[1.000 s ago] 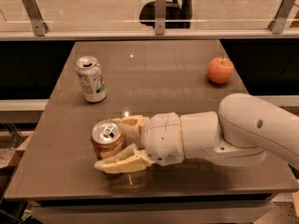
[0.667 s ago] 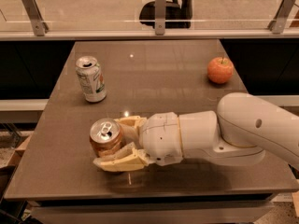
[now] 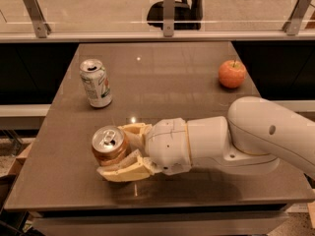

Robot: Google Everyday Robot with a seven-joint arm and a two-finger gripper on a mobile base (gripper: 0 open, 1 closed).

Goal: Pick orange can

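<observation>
The orange can point(image 3: 109, 146), with orange-brown sides and a silver pull-tab top, stands upright near the table's front left. My gripper point(image 3: 120, 149) reaches in from the right on a white arm. Its two tan fingers point(image 3: 125, 168) sit on the near and far sides of the can and press against it. The can's lower part is hidden behind the near finger.
A white and green can point(image 3: 96, 82) stands upright at the back left of the brown table point(image 3: 167, 87). A round orange-red apple point(image 3: 232, 73) sits at the back right. A glass railing with metal posts runs behind the table.
The orange can and gripper have shifted very slightly left and up in view. The other can and the apple have not moved.
</observation>
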